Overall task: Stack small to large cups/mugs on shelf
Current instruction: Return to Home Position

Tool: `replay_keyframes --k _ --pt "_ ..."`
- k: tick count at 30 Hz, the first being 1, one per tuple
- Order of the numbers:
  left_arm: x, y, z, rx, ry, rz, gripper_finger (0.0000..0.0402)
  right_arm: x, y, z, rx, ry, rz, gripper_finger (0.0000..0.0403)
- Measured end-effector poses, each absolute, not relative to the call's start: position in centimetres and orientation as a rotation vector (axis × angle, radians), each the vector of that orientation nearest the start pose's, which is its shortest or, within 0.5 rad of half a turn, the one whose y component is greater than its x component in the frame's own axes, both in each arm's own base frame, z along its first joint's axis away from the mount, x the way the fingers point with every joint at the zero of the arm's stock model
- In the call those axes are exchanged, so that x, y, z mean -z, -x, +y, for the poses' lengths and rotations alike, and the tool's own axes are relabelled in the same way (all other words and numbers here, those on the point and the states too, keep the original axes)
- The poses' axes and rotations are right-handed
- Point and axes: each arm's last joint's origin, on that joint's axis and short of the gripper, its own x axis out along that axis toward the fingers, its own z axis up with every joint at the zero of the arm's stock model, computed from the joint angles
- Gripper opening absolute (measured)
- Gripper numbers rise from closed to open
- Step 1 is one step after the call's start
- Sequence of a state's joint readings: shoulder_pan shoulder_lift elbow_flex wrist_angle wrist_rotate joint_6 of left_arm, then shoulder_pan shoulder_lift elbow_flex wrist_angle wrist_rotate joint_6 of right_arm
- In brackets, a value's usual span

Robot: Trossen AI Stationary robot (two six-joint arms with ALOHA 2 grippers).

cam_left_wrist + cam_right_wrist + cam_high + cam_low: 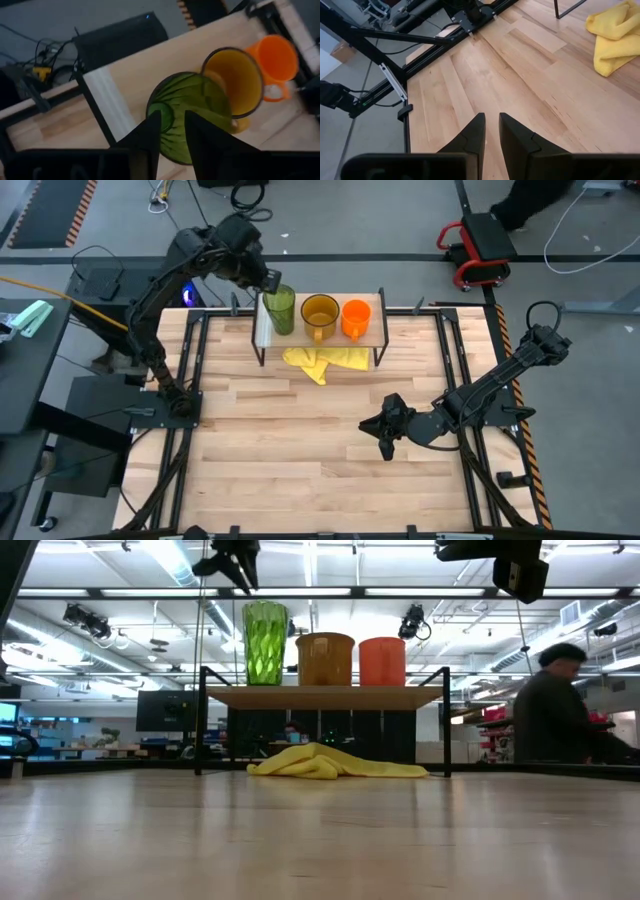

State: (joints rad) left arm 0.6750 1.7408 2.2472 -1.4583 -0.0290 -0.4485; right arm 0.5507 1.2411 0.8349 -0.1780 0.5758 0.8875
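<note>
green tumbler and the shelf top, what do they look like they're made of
Green tumbler: probably translucent glossy plastic, though glass can't be ruled out. Light glows through its ribbed wall.
Shelf top: looks like a pale wooden plank with a matte finish. The surface is light tan with no shine.

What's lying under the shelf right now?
A crumpled yellow cloth lies on the table beneath the shelf, between its legs. From above the plank hides part of it, with the rest poking out in front. The low view shows nothing else there.
</note>
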Motion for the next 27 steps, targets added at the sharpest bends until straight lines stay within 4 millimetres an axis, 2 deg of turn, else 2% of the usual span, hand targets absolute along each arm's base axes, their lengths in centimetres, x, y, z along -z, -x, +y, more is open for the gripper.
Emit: replay_keyframes --k 4,7,11,16,21,27 --pt "-47.6 -22.8 18.4 -0.848 0.694 0.718 0.0100 -26.1 -23.0 12.3 0.236 -0.557 0.440 0.0061" --pt "-48.3 -21.8 17.5 -0.840 0.689 0.698 0.0099 -26.1 -23.0 12.3 0.236 -0.557 0.440 0.0061" --pt "-49.2 -19.9 15.6 -0.820 0.651 0.732 0.0091 -26.1 -23.0 12.3 0.233 -0.565 0.442 0.0061" --pt "-51.1 -18.2 12.4 -0.747 0.597 0.651 0.0081 -26.7 -22.7 12.3 0.196 -0.606 0.443 0.0061" --pt "-52.5 -16.7 9.1 -0.665 0.567 0.594 0.0074 -29.4 -21.7 12.1 0.102 -0.674 0.399 0.0061" --pt "-53.5 -15.5 6.5 -0.590 0.647 0.506 0.0077 -34.6 -19.2 12.2 -0.090 -0.746 0.302 0.0061"
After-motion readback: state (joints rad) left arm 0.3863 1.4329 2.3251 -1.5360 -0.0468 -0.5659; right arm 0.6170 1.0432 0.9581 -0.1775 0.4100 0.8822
